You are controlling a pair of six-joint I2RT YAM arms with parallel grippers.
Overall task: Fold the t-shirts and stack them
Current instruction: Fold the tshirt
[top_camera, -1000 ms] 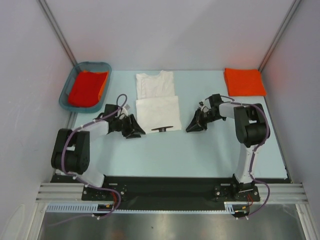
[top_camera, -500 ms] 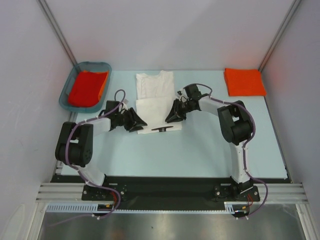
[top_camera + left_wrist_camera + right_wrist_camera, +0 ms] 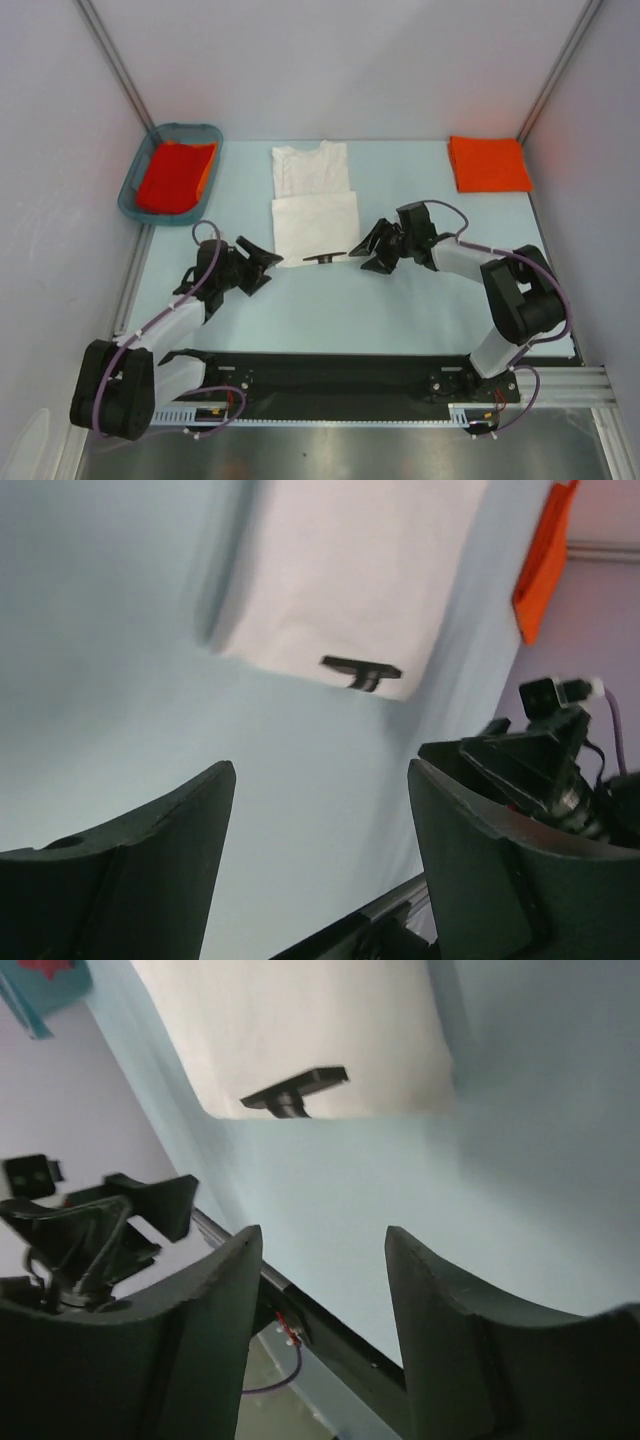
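1. The left end effector is held low over the counter, just off the near left corner of the white t-shirt. Its jaws are spread and nothing is held between them, as is also seen in the left wrist view.
2. The right end effector is held just off the near right corner of the white t-shirt, likewise spread and empty. One is judged to be kept at each near corner so that both sides of the cloth can be taken at once for the next fold.
3. The white t-shirt is laid flat between them, its long axis running near to far and its collar pointed at the far wall. The near part appears to be doubled over into a squarer panel. A strip of black print is shown at its near edge, presumably because the printed side is turned under.
4. Beyond the white t-shirt and well to its right, a folded orange t-shirt is laid square, judged to be the start of the stack.
5. Beyond it to the left, more orange cloth is kept in a teal basket, probably awaiting folding.
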